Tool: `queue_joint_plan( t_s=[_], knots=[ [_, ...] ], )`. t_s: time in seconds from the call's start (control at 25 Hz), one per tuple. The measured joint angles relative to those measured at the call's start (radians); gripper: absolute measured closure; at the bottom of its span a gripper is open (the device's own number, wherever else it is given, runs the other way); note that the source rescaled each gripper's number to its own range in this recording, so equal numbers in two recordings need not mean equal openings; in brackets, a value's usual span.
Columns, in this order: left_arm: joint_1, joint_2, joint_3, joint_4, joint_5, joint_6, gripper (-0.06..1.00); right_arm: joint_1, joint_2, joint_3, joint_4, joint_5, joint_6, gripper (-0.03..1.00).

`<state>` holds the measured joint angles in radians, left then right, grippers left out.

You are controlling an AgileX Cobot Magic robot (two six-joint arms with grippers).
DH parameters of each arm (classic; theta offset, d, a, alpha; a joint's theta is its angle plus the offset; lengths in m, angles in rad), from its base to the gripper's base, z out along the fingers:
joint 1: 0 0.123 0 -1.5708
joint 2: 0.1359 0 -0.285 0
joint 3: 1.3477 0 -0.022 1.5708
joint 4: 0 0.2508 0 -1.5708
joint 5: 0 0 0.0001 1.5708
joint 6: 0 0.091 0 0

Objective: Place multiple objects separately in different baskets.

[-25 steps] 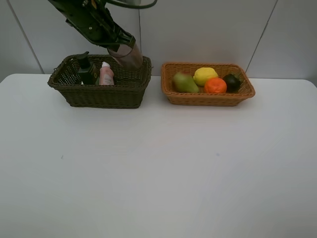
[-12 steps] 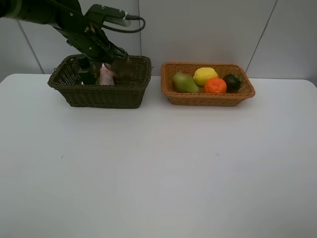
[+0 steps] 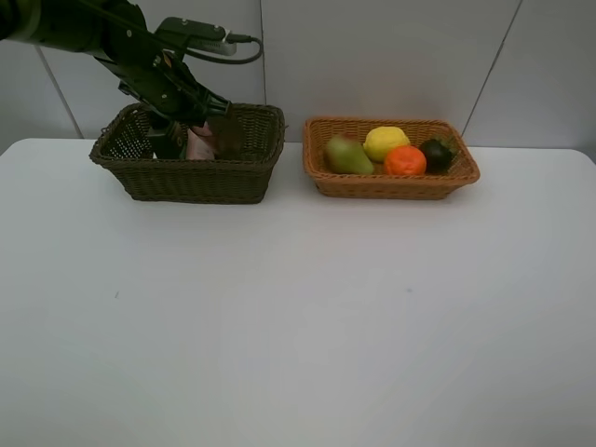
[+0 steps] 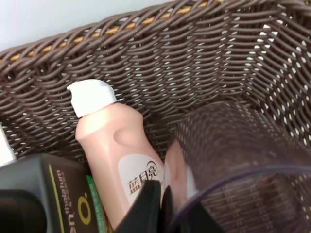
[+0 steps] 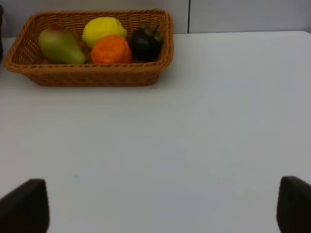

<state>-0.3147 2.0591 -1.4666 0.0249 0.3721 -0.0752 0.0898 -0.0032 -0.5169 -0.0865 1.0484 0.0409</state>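
**Cup going into the dark basket**

Nearest the camera the white table [image 3: 298, 326] lies bare. The right gripper [image 5: 160, 208] hangs over this stretch with its jaws spread wide and nothing between them; only the two fingertips show in its wrist view.

Farther back, the two baskets stand side by side near the wall. The tan basket [image 3: 391, 182] holds the pear [image 3: 346, 155], lemon [image 3: 386, 142], orange [image 3: 405, 161] and mangosteen [image 3: 438, 154], all close together.

The dark basket [image 3: 191, 177] holds the green bottle [image 3: 164, 140] and the pink bottle [image 4: 119, 150], touching each other. The left gripper [image 4: 158, 208] reaches down inside it, jaws clamped on the rim of the cup [image 4: 238, 160], which is lowered beside the pink bottle, by the basket's wall. Whether the cup's base rests on the basket floor cannot be told.

The step in hand looks like the cup's placement. The next move probably calls for letting the rim go, then lifting straight up so the fingers do not tip the cup or nudge the bottles. The marker is not visible anywhere.
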Motion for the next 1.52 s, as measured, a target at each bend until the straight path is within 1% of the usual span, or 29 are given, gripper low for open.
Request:
queue_joint_plan(
  t_s=[0.12, 0.16, 0.2, 0.24, 0.28, 0.36, 0.4, 0.44, 0.48, 0.52, 0.64, 1.0, 1.24, 1.4, 1.52],
  knots=[
    [0.000, 0.000, 0.000, -0.011, 0.000, 0.000, 0.94, 0.000, 0.000, 0.000, 0.000, 0.000, 0.000, -0.03],
    [0.000, 0.000, 0.000, -0.014, 0.000, 0.000, 0.92, 0.000, 0.000, 0.000, 0.000, 0.000, 0.000, -0.03],
    [0.000, 0.000, 0.000, -0.018, 0.000, 0.000, 0.87, 0.000, 0.000, 0.000, 0.000, 0.000, 0.000, -0.03],
    [0.000, 0.000, 0.000, -0.025, 0.000, 0.000, 0.79, 0.000, 0.000, 0.000, 0.000, 0.000, 0.000, -0.03],
    [0.000, 0.000, 0.000, -0.025, 0.000, 0.000, 0.64, 0.000, 0.000, 0.000, 0.000, 0.000, 0.000, -0.03],
    [0.000, 0.000, 0.000, -0.025, -0.003, 0.000, 0.27, 0.000, 0.000, 0.000, 0.000, 0.000, 0.000, -0.03],
    [0.000, 0.000, 0.000, -0.025, -0.004, 0.000, 0.15, 0.000, 0.000, 0.000, 0.000, 0.000, 0.000, -0.03],
    [0.000, 0.000, 0.000, -0.031, -0.005, 0.001, 0.05, 0.000, 0.000, 0.000, 0.000, 0.000, 0.000, -0.03],
    [0.000, 0.000, 0.000, -0.034, -0.008, 0.001, 0.00, 0.000, 0.000, 0.000, 0.000, 0.000, 0.000, -0.03],
    [0.000, 0.000, 0.000, -0.035, -0.011, 0.001, -0.02, 0.000, 0.000, 0.000, 0.000, 0.000, 0.000, -0.03],
    [0.000, 0.000, 0.000, -0.036, -0.015, 0.001, -0.05, 0.000, 0.000, 0.000, 0.000, 0.000, 0.000, -0.03],
    [0.000, 0.000, 0.000, -0.047, -0.006, 0.001, -0.06, 0.000, 0.000, 0.000, 0.000, 0.000, 0.000, -0.03],
    [0.000, -0.047, 0.000, -0.052, 0.082, 0.001, -0.06, 0.000, 0.000, 0.000, 0.000, 0.000, 0.000, -0.03],
    [0.000, -0.130, 0.000, -0.053, 0.164, 0.001, -0.06, 0.000, 0.000, 0.000, 0.000, 0.000, 0.000, -0.03],
    [0.000, -0.207, 0.000, -0.053, 0.246, 0.001, -0.06, 0.000, 0.000, 0.000, 0.000, 0.000, 0.000, -0.03]
  ],
)
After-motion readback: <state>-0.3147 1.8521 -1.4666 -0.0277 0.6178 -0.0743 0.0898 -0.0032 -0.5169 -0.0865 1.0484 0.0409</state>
